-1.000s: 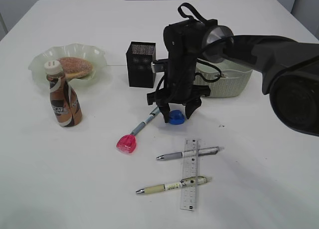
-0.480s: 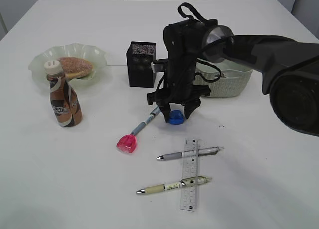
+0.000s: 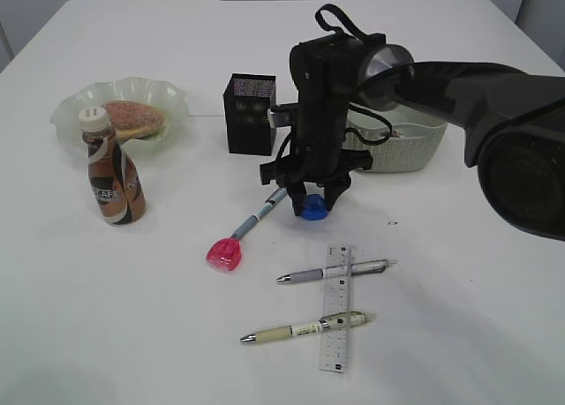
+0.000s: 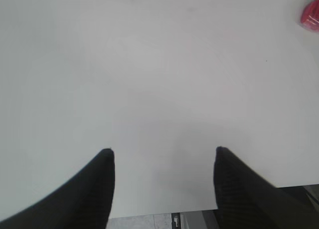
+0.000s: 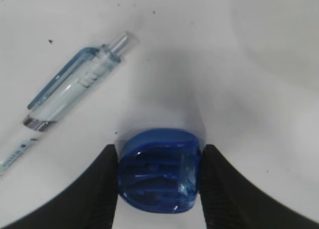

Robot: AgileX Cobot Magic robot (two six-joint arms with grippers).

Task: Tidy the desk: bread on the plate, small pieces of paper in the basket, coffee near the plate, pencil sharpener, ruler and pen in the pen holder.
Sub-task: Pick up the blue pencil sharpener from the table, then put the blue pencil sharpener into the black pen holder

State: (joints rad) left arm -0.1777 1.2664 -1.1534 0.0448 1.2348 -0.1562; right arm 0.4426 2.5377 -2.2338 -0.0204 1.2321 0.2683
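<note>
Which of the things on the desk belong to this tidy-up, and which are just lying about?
Job: bread, plate, coffee, basket, pen holder, ruler, three pens, blue sharpener, red sharpener.
Lying about: nothing I can see.

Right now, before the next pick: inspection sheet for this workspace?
Surface: white desk, thin seam, a few dark specks.
Job's things: bread on plate; coffee upright beside the plate; ruler on top of two pens; pen holder; basket, contents hidden; red sharpener; clear pen.
Clutter: none.
Grippers: right gripper pads against both sides of blue sharpener; left gripper open over bare desk.
Cables: black strap loop atop right wrist.
Surroundings: pale wall panels.
</note>
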